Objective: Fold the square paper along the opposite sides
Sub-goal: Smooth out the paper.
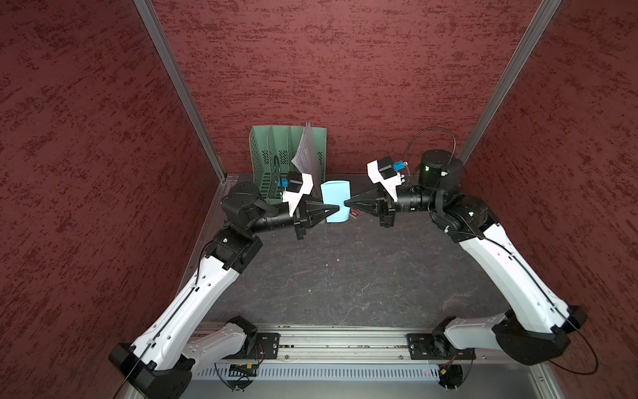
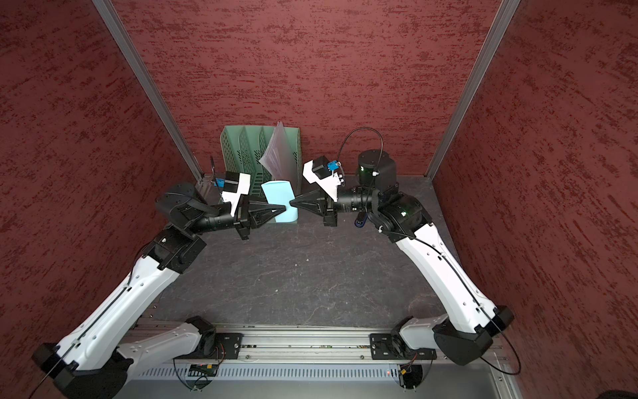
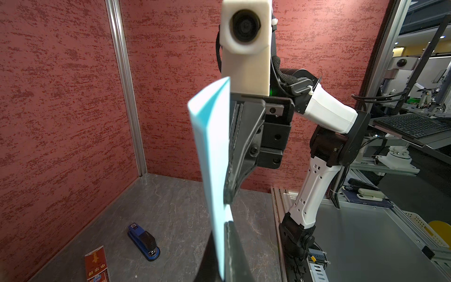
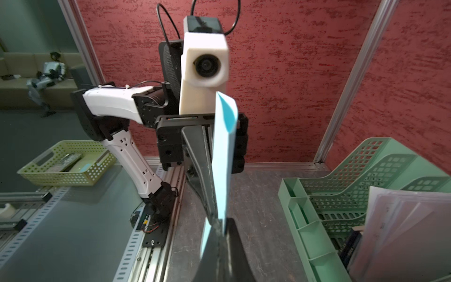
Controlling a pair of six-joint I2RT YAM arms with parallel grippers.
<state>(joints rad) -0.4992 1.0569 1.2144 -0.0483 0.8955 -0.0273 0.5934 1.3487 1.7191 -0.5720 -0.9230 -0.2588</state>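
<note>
The square paper is light blue and hangs in the air above the back of the table, doubled over so that two layers show. In the left wrist view the paper stands edge-on, and its layers spread apart at the far end. My left gripper is shut on its left edge. My right gripper is shut on the opposite edge of the paper. The two gripper tips face each other, nearly touching.
A green file organiser holding white sheets stands at the back wall just behind the paper. A red packet and a blue stapler lie on the dark table under the right arm. A yellow-green basket sits off the table.
</note>
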